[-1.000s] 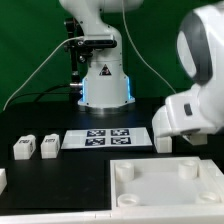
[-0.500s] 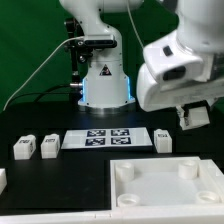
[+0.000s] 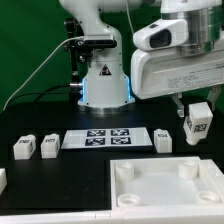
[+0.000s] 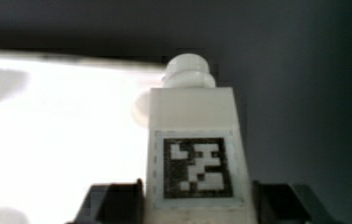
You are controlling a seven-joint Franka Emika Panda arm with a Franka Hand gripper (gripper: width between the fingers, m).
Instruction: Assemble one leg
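Observation:
My gripper [image 3: 197, 112] is shut on a leg [image 3: 197, 124], a small white block with a black-and-white tag, and holds it in the air at the exterior view's right, above the far right corner of the white tabletop panel [image 3: 165, 190]. In the wrist view the leg [image 4: 194, 130] stands upright between the two dark fingers [image 4: 111, 203], its tag facing the camera and its round peg pointing away; the gripper [image 4: 194, 205] grips its near end. Three more legs lie on the black table: two [image 3: 23, 147] [image 3: 47, 146] at the left and one [image 3: 163, 139] by the marker board.
The marker board [image 3: 108, 138] lies flat in the middle of the table. The robot's base [image 3: 105, 82] stands behind it. Another white part [image 3: 2, 180] shows at the left edge. The panel has raised corner sockets [image 3: 125, 171].
The arm has risen from low at the right, and the gripper now hangs higher with the leg held clear of the table.

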